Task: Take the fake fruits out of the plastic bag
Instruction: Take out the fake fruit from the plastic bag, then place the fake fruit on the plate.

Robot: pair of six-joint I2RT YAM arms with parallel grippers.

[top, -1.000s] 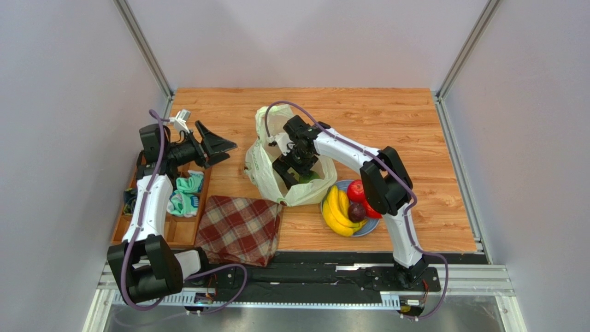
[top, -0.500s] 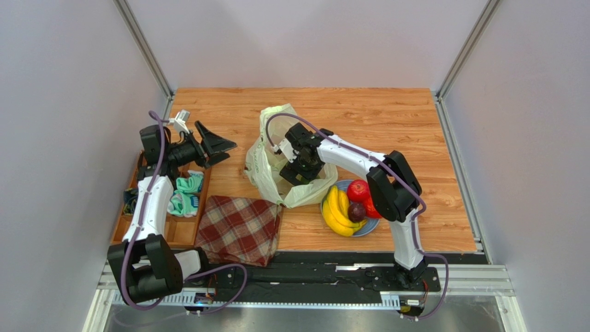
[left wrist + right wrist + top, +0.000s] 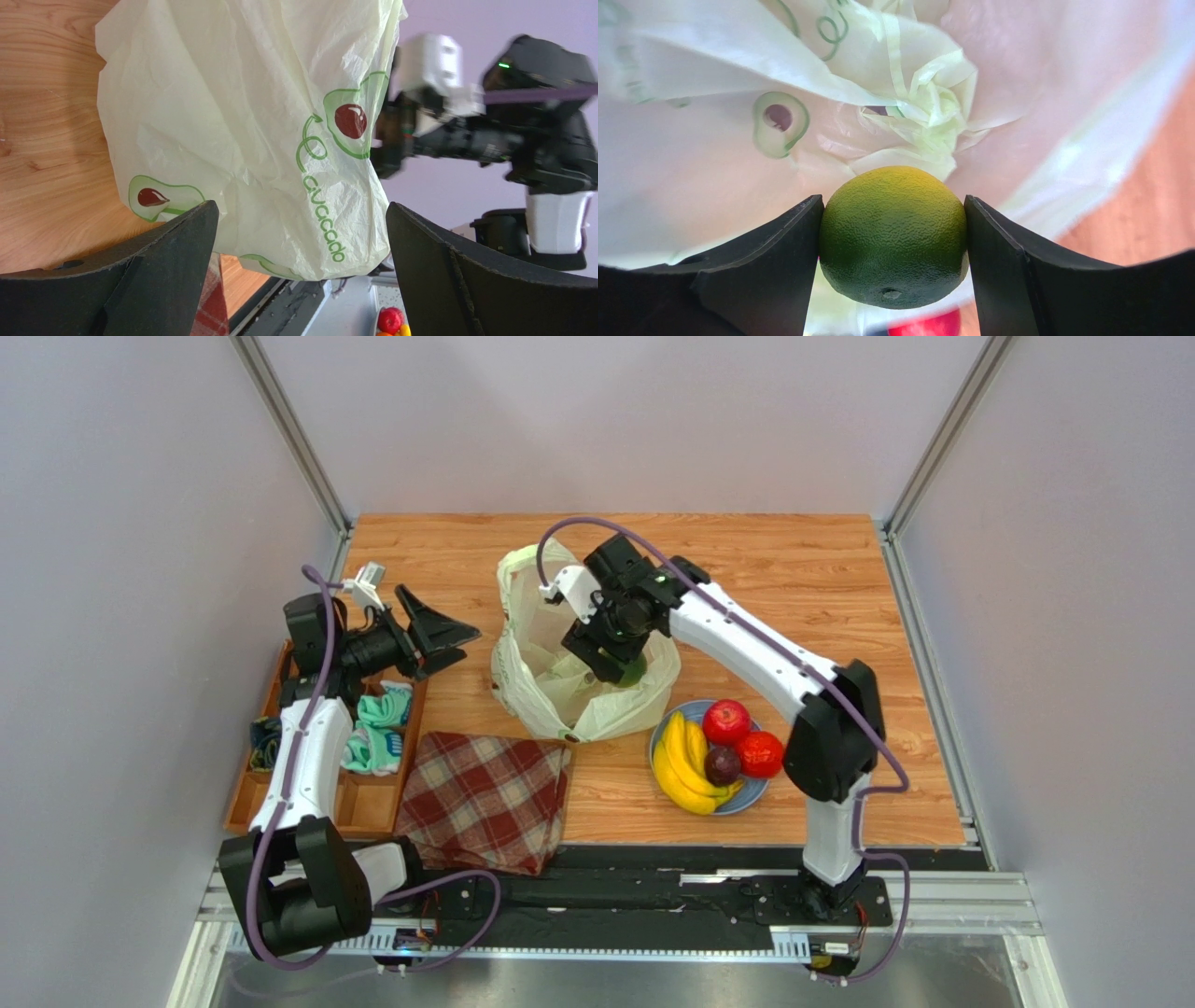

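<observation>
The pale yellow-green plastic bag lies crumpled mid-table; it fills the left wrist view and lies below the fruit in the right wrist view. My right gripper is shut on the green round fruit and holds it over the bag's mouth; the fruit shows as a green patch in the top view. The banana bunch, two red fruits and the dark purple one lie on the blue plate. My left gripper is open and empty, left of the bag.
A red plaid cloth lies at the front left. A wooden tray with teal cloths stands along the left edge beneath the left arm. Grey walls enclose the table on three sides.
My right gripper has risen and moved back out of the bag with the green fruit. The bag has shifted only slightly. The left arm has not moved.
</observation>
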